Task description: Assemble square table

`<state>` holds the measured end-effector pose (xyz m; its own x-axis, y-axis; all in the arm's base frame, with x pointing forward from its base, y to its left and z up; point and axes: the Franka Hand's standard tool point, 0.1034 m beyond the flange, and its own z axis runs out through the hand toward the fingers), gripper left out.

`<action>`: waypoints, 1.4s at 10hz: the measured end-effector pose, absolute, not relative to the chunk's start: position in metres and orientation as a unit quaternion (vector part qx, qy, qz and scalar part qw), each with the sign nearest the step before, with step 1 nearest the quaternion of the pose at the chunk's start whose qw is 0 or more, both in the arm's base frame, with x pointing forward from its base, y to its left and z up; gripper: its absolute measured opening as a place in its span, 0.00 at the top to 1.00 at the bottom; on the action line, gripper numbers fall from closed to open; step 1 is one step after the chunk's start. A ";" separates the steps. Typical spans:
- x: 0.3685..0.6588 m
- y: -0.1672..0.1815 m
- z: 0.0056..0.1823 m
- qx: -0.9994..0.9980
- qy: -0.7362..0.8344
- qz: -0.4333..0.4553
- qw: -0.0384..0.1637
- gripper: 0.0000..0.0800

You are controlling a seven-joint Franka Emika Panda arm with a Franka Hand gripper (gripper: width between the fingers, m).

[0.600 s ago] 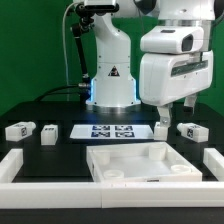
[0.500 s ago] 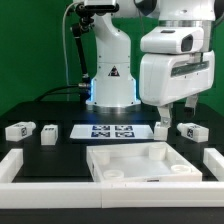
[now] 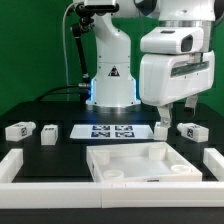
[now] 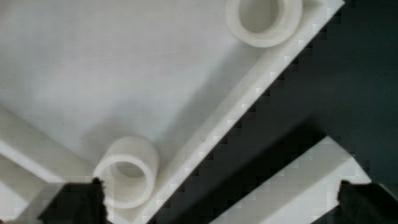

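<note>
Finding: the gripper hovers with its fingers apart, holding nothing. The square top lies flat on the table, below the gripper and nearer the exterior camera. In the wrist view its rim runs lengthwise toward the gap between the fingertips.

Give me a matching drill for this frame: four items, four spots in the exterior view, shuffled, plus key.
Items:
1. square top
2. marker board
3. tool
4. robot base

Spots:
A. far centre, behind the marker board
B. lying flat, just behind the square top
C. hanging open at the exterior view's upper right
D. front centre, rim up

Pairs: 1-D, 2-B, 3-C, 4-A
</note>
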<state>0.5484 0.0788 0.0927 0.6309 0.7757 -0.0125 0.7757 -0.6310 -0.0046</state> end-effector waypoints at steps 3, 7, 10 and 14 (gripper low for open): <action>0.526 0.035 0.085 0.849 0.528 -0.012 -0.002 0.19; 0.516 0.005 0.075 0.782 0.624 0.000 0.005 0.19; 0.509 0.007 0.065 0.683 0.730 -0.002 0.020 0.19; 0.496 -0.009 0.046 0.586 0.810 -0.019 0.003 0.19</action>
